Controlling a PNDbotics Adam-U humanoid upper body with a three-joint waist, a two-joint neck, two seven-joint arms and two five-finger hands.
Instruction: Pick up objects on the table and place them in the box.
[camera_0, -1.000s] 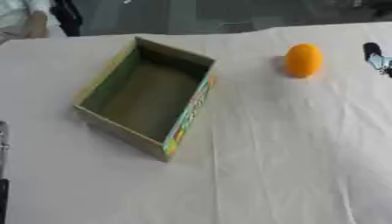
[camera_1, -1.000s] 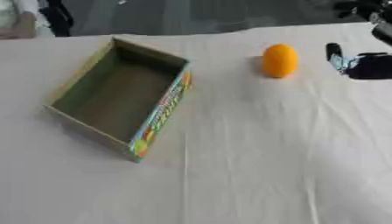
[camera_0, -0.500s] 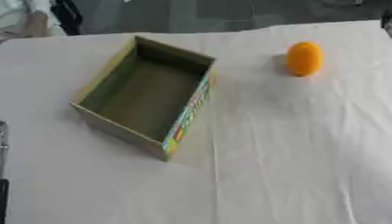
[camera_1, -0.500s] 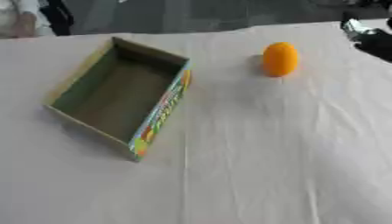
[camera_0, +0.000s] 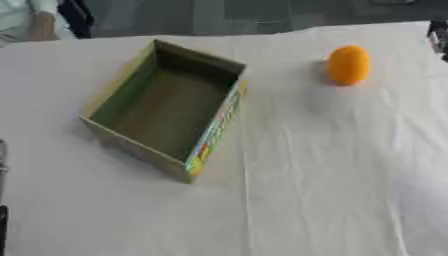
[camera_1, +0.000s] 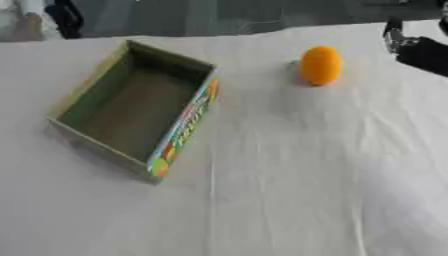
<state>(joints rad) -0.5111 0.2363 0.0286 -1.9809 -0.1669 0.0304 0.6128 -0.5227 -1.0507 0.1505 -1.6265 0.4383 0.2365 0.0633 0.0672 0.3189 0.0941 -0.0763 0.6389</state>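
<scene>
Back beside orange (camera_1: 320, 65), right hand (camera_1: 420, 49)

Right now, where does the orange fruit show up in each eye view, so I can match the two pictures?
Left eye view: the orange fruit lies upper right on the white cloth.
Right eye view: it sits upper right too, nearer the centre.
Shared landmark: the open box, left of the fruit and apart from it in both.

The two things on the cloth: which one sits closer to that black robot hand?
The orange fruit, beside the right hand; the box lies farther left.
</scene>
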